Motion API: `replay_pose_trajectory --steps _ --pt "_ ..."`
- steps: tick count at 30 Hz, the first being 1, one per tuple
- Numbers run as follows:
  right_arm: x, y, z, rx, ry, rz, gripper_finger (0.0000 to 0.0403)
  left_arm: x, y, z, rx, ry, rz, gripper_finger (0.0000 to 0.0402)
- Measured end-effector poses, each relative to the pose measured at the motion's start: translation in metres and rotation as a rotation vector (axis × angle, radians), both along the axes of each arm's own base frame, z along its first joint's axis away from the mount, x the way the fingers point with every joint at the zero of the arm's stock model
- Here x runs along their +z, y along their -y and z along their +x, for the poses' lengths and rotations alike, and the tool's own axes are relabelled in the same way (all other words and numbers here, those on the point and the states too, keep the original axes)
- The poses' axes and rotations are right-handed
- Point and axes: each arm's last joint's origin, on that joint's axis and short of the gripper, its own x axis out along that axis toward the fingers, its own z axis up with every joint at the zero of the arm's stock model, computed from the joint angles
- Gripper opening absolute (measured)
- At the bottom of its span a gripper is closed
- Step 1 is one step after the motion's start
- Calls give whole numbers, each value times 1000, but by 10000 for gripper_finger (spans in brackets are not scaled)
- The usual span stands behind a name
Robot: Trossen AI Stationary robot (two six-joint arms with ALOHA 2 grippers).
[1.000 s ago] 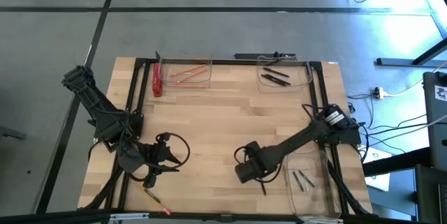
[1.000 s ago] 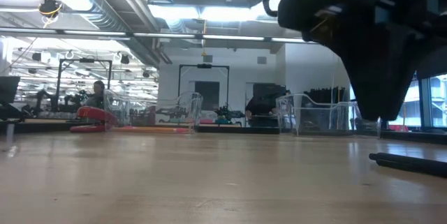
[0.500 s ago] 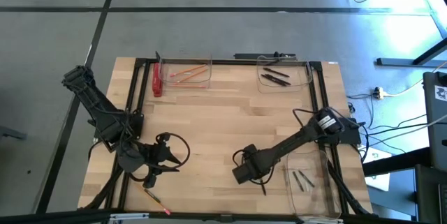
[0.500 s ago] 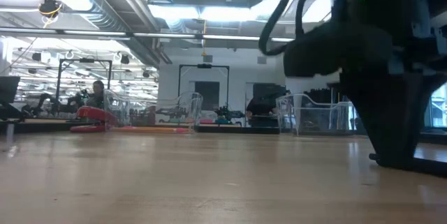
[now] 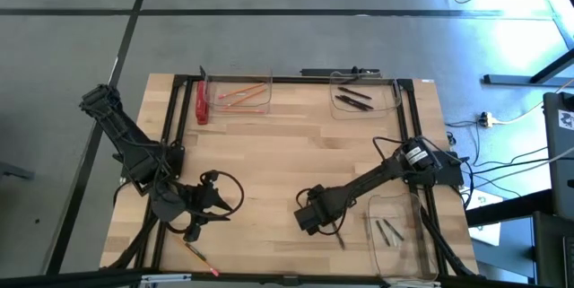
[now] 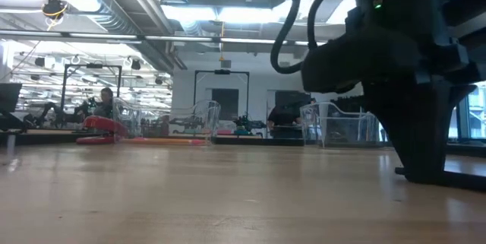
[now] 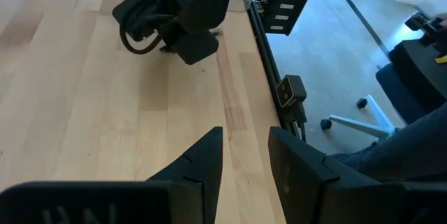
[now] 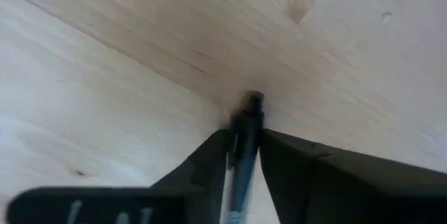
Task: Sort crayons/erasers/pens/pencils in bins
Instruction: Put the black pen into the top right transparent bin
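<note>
Wooden table (image 5: pixel 287 162): wrist view shows right gripper (image 8: pixel 243 147) pinching pen (image 8: pixel 244 137); left gripper (image 7: pixel 244 155) spread.

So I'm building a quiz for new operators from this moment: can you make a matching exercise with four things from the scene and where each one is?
Things:
1. right gripper
2. left gripper
3. red bar
4. pencils

Places:
A. inside the far-left bin
B. near the table's front left edge, fingers apart, nothing between them
C. on the table just outside the far-left bin
D. down at the table, fingers either side of a black pen

Pairs: 1-D, 2-B, 3-C, 4-A
</note>
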Motion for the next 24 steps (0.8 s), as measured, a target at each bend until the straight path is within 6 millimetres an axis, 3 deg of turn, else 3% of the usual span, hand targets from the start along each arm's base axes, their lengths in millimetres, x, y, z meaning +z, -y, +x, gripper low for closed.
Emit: replay_pose_trajectory --steps 7,24 --pt "1 -1 1 0 17 2 42 0 0 0 0 0 0 110" --pt "3 4 7 46 57 28 53 0 0 0 -23 10 36 110"
